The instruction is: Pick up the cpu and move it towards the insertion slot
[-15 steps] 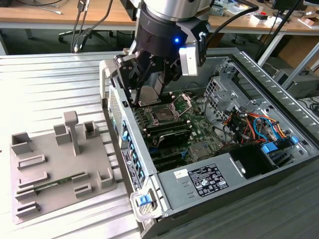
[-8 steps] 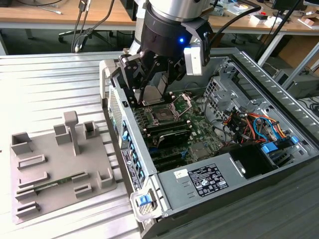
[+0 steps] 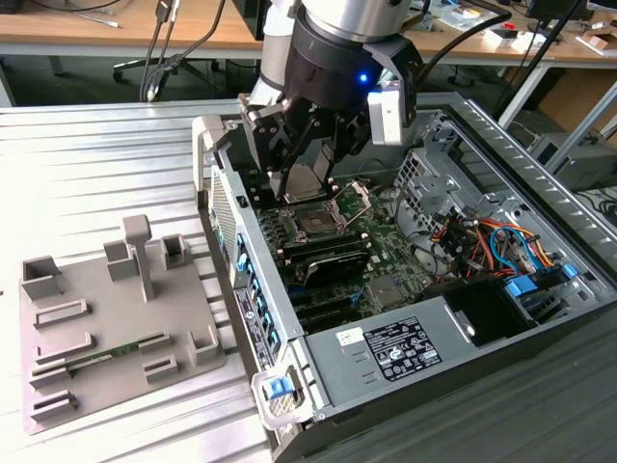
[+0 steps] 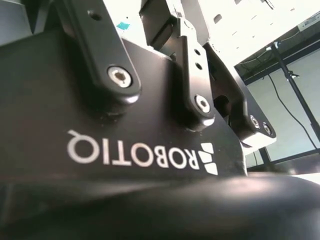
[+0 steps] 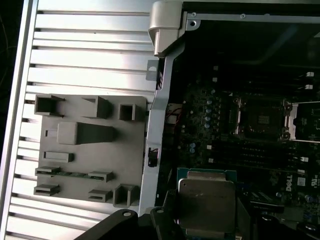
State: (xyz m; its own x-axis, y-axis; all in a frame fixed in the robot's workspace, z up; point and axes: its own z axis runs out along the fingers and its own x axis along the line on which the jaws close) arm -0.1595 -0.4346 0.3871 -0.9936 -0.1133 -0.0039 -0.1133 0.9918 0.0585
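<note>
The ribbed metal counter [image 3: 96,164] carries an open computer case [image 3: 224,207]. At the case's 8 o'clock in the exterior view sits a grey holder tray [image 3: 106,318] with a thin green memory stick [image 5: 75,174] lying in it. Inside the case lies the green circuit board [image 3: 386,289], with coloured cables [image 3: 492,236] at its 3 o'clock. The insertion slot [image 3: 316,220] is uncovered, and its metal bracket [image 3: 359,198] is hinged up at the slot's 2 o'clock. My fingers [image 3: 280,169] are drawn in narrow on the edges of the cpu [image 3: 307,183], silvery top up. I hold it in the air at the slot's 12 o'clock, near it but apart.
</note>
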